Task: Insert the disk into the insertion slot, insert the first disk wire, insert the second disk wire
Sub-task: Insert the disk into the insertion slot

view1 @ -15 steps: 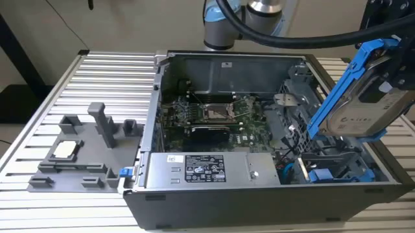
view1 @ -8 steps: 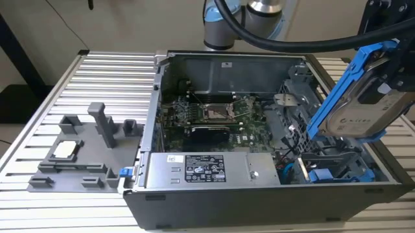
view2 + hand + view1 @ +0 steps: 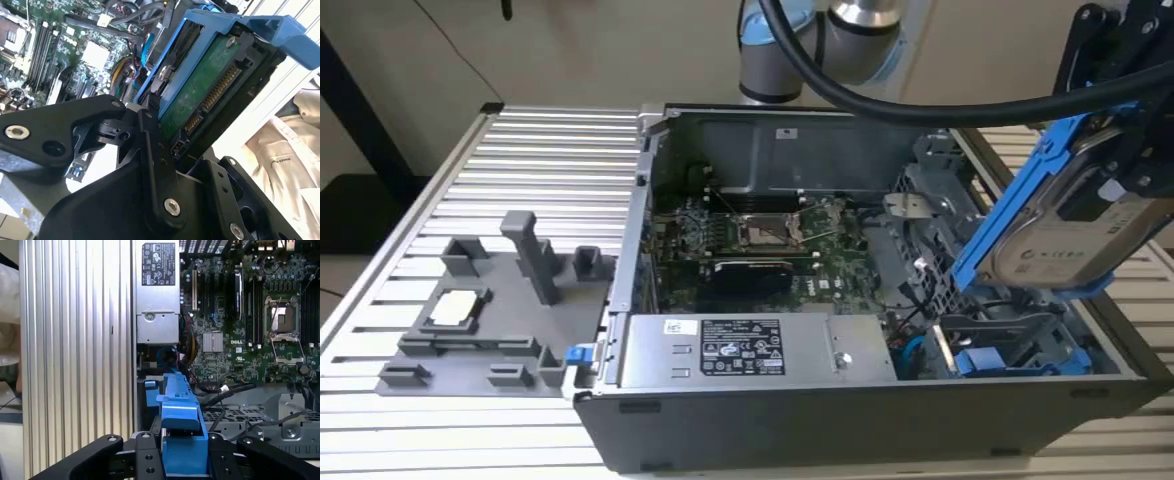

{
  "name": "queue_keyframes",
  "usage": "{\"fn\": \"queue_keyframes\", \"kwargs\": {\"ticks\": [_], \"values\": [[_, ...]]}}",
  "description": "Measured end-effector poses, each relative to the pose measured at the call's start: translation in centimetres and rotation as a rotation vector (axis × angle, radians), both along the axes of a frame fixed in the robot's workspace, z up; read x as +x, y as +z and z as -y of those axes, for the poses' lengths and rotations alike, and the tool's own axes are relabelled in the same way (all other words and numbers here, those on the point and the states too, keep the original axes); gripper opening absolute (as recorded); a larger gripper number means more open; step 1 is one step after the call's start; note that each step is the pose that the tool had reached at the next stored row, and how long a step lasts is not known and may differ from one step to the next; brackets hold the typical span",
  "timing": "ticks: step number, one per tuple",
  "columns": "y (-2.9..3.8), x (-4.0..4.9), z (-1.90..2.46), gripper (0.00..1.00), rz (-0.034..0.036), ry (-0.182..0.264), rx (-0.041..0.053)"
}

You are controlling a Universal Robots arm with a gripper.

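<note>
Our gripper point(image 3: 184, 450) is clamped on the disk point(image 3: 1067, 235), with a black finger on either side of its blue carrier point(image 3: 180, 405). In the second wrist view the fingers point(image 3: 150, 125) press the carrier's edge beside the green circuit board point(image 3: 200, 85), and the connector row point(image 3: 220, 90) is left clear.

In the exterior view we see the disk tilted in the air above the end of the computer case point(image 3: 854, 420) at that view's right. It is over the insertion slot point(image 3: 1007, 345) but not in it. The slot's blue trim lies below the disk, beside the power-supply box point(image 3: 747, 350).

We judge the first step to be under way and neither wire dealt with yet. To do it well, we would square the carrier with the bay's walls before it goes down, because a tilted entry is likely to jam against the metal cage point(image 3: 280, 410). We would also keep the grip firm so the disk cannot pivot.

Loose black cables point(image 3: 225, 390) lie near the bay mouth, between the cage and the motherboard point(image 3: 761, 250), and we think they could snag the carrier. A slow descent should show any catch early.
</note>
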State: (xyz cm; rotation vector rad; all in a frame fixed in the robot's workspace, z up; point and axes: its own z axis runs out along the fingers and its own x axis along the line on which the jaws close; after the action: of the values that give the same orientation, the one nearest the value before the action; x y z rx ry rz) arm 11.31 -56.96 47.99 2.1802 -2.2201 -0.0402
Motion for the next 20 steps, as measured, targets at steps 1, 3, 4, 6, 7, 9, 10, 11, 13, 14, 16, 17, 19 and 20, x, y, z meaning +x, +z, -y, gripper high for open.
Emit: {"fn": "queue_keyframes", "kwargs": {"ticks": [1,3,4,6,7,9,10,11,13,14,16,17,19,20], "values": [[-0.05,0.09,0.03,0.33,0.0000,0.000,0.0000],[-0.13,0.27,0.05,0.33,0.0000,0.000,-0.0004],[-0.18,0.37,0.05,0.33,0.0000,0.000,-0.0004],[-0.28,0.58,0.07,0.33,0.0000,0.000,-0.0003],[-0.34,0.70,0.08,0.33,0.0000,0.000,-0.0003],[-0.47,0.91,0.12,0.33,0.0000,0.000,-0.0001],[-0.55,0.99,0.15,0.33,0.0000,0.000,0.0000],[-0.61,1.05,0.20,0.33,0.0000,0.000,-0.0002],[-0.75,1.15,0.36,0.33,0.0000,0.000,-0.0003],[-0.84,1.19,0.44,0.33,0.0000,0.000,-0.0001],[-1.03,1.26,0.55,0.33,0.0000,0.000,-0.0001],[-1.14,1.28,0.58,0.33,0.0000,0.000,-0.0002],[-1.39,1.32,0.63,0.33,0.0000,0.000,-0.0003],[-1.54,1.34,0.66,0.33,0.0000,0.000,-0.0003]]}}
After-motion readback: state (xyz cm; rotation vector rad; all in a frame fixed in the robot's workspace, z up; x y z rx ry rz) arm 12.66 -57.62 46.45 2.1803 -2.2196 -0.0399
